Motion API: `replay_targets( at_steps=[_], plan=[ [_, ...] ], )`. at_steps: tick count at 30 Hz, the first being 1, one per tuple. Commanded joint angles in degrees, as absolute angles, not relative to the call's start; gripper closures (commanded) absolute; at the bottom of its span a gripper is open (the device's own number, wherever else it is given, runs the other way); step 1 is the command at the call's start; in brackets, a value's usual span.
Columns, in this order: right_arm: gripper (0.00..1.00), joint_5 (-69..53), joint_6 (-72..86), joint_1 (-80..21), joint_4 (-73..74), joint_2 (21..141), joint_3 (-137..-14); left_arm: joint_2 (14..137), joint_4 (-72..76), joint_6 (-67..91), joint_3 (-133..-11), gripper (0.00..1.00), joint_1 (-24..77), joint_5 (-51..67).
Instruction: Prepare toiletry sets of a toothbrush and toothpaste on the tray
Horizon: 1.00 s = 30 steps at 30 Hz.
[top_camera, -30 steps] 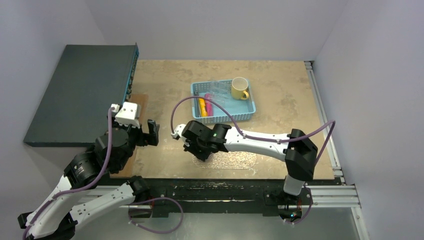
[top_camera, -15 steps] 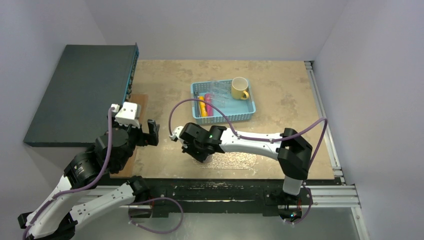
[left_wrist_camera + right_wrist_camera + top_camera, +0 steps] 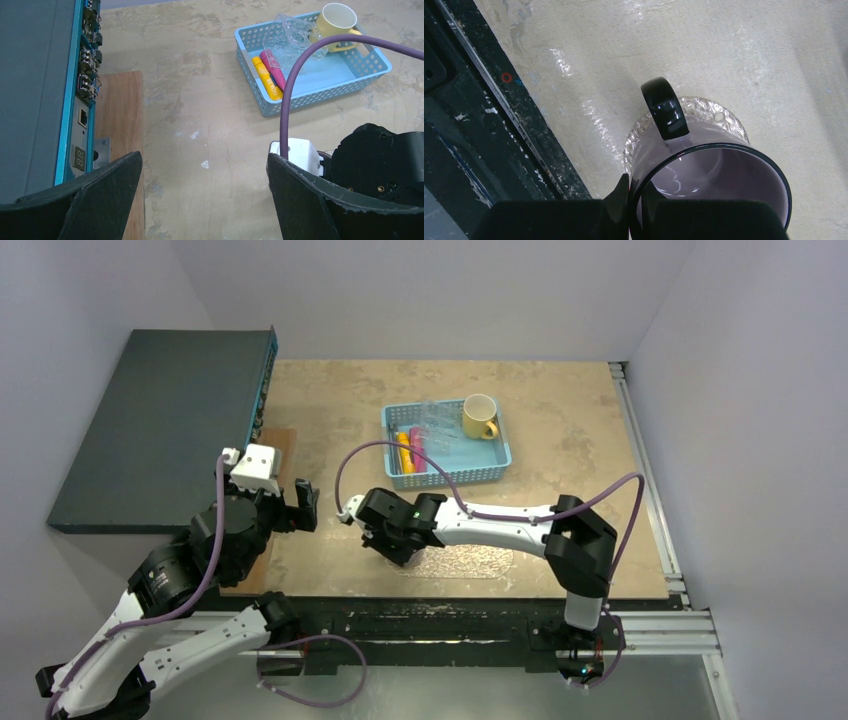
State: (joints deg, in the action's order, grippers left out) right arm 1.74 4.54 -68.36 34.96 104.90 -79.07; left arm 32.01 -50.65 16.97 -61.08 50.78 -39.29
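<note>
The clear, crinkled oblong tray (image 3: 696, 106) is lying at the tan table's (image 3: 560, 410) near edge, beneath the lilac, black-handled mug (image 3: 714, 175). My right gripper (image 3: 634, 197) is pinching its rim. I'm aiming to seat it level before releasing. My left gripper (image 3: 204, 157) is hanging with fingers spread.

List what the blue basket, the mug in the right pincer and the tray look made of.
The basket: matte light-blue moulded plastic, judging by its perforated walls. The mug: probably glazed ceramic, glossy, with sharp highlights on its black handle. The tray: clear, crinkled and glittery, plastic or glass; I cannot tell which.
</note>
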Motion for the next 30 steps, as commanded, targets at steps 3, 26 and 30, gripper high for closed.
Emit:
replay_targets(
  at_steps=[3,26,30],
  plan=[
    [1.0,1.67,5.24,-68.67,31.54,104.36,-81.23,32.26,-48.95,17.39,-60.91,0.04,50.84,-39.57],
    [0.76,2.02,5.75,-69.21,31.38,104.13,-80.77,32.24,-48.88,17.32,-61.0,0.04,50.82,-39.38],
    [0.68,2.25,5.93,-69.26,31.34,102.55,-80.56,32.26,-48.93,17.35,-61.01,0.04,50.78,-39.23]
  ],
)
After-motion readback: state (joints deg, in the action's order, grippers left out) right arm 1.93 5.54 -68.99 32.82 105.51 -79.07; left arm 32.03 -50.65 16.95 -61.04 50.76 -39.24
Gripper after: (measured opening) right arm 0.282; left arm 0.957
